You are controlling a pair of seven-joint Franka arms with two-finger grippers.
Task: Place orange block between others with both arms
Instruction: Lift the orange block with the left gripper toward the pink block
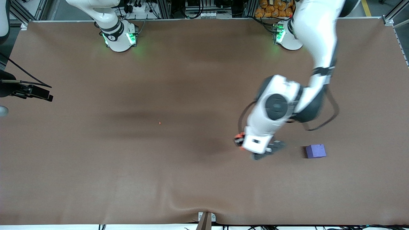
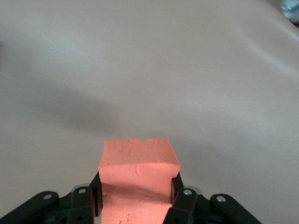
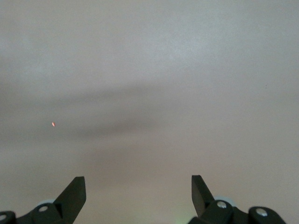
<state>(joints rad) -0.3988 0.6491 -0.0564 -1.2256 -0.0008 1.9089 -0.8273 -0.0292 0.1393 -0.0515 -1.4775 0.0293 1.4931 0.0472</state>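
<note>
Beside the purple-blue cube, left gripper clamps the orange block; right gripper gapes empty.

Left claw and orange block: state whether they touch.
Touching. The left wrist view shows the left claw shut on the orange block, fingers pressing both sides.

My two white arms with black joint bands, green-lit white bases, loose black cable looping off the left forearm, matte black fingers, silver screws.
</note>
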